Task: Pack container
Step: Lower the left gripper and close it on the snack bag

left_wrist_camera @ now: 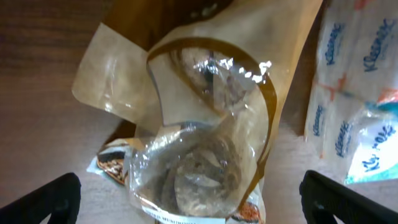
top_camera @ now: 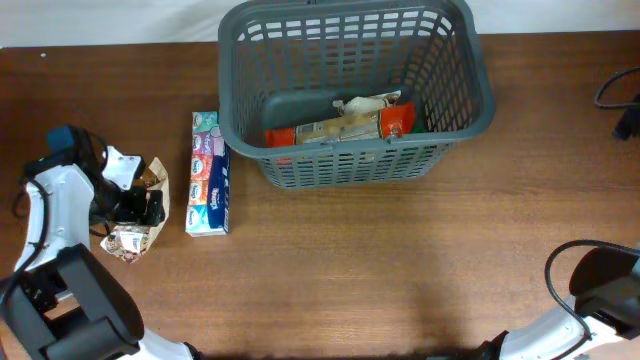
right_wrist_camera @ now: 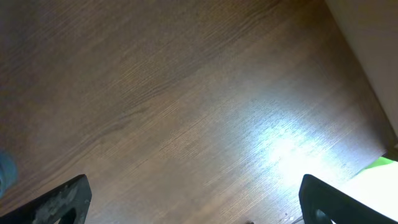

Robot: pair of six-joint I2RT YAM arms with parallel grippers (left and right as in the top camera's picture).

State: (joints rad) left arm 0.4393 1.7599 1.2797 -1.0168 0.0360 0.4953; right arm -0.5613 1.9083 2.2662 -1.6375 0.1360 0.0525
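The container (top_camera: 455, 120) is a large dark grey lattice basket at the back centre, holding an orange and tan packet (top_camera: 345, 122). A clear and tan snack pouch (top_camera: 132, 215) lies at the far left; in the left wrist view the pouch (left_wrist_camera: 205, 155) fills the middle. My left gripper (left_wrist_camera: 193, 202) is open right above the pouch, one finger on each side, not closed on it. A pack of tissue packets (top_camera: 208, 174) lies beside the pouch, left of the basket; it also shows in the left wrist view (left_wrist_camera: 354, 106). My right gripper (right_wrist_camera: 193, 202) is open over bare table.
The right arm's base (top_camera: 600, 290) sits at the front right corner. A black cable (top_camera: 620, 95) lies at the right edge. The table top (top_camera: 400, 260) is brown wood.
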